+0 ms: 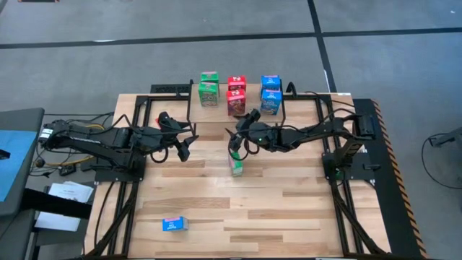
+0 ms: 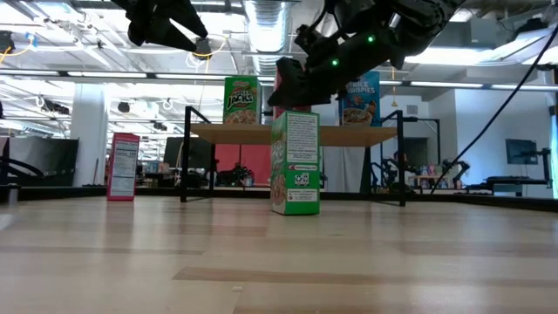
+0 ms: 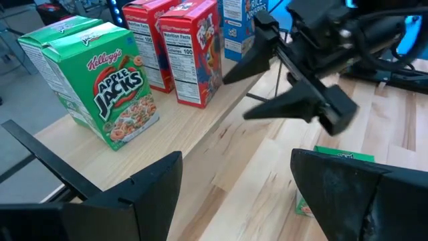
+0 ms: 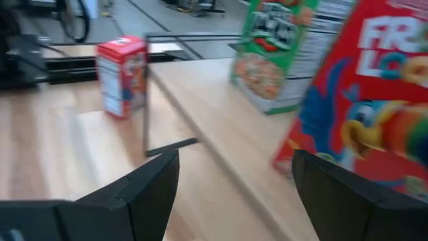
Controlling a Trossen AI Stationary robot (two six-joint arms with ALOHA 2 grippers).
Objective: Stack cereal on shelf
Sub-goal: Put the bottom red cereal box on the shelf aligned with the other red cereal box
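Observation:
The shelf (image 1: pixel 216 112) stands at the table's far middle. On it are green (image 1: pixel 208 88), red (image 1: pixel 236 94) and blue (image 1: pixel 271 94) cereal boxes. Another green cereal box (image 2: pixel 295 162) stands upright on the tabletop in front of the shelf. My right gripper (image 2: pixel 288 92) hovers open just above this box's top, with nothing between its fingers (image 4: pixel 234 161). My left gripper (image 1: pixel 185 141) hangs open and empty, left of it and raised. A red box (image 2: pixel 123 166) stands on the table to the left of the shelf. A blue box (image 1: pixel 174 224) lies flat near the table's near edge.
Black frame rails and cables run along both sides of the table (image 1: pixel 339 173). The two grippers face each other closely over the table's middle. Bare tabletop (image 1: pixel 289 209) spreads at the near right. A dark cart (image 1: pixel 18 155) stands off the table's left.

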